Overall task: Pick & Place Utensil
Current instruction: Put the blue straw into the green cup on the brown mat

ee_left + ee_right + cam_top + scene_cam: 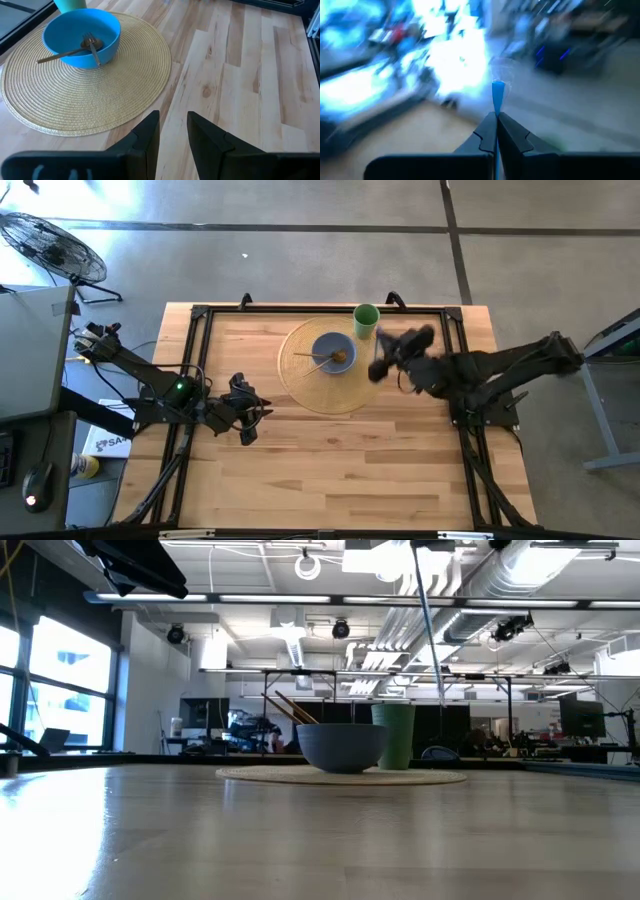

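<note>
Blue utensil [498,95] pinched upright in right claw [497,131], two wooden utensils [75,50] in blue bowl [82,35]

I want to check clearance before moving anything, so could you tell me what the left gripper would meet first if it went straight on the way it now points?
What it would meet first is unclear: the left gripper points at bare table beside the mat, with the mat and blue bowl off to the left.

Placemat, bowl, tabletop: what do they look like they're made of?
Placemat: woven straw or similar fibre, matte; concentric coiled ridges show.
Bowl: probably plastic or glazed ceramic, smooth solid blue with a soft sheen; can't tell which.
Tabletop: light wood, butcher-block style; joined strips with grain and knots, and a satin finish that shows window glare in the low view.
</note>
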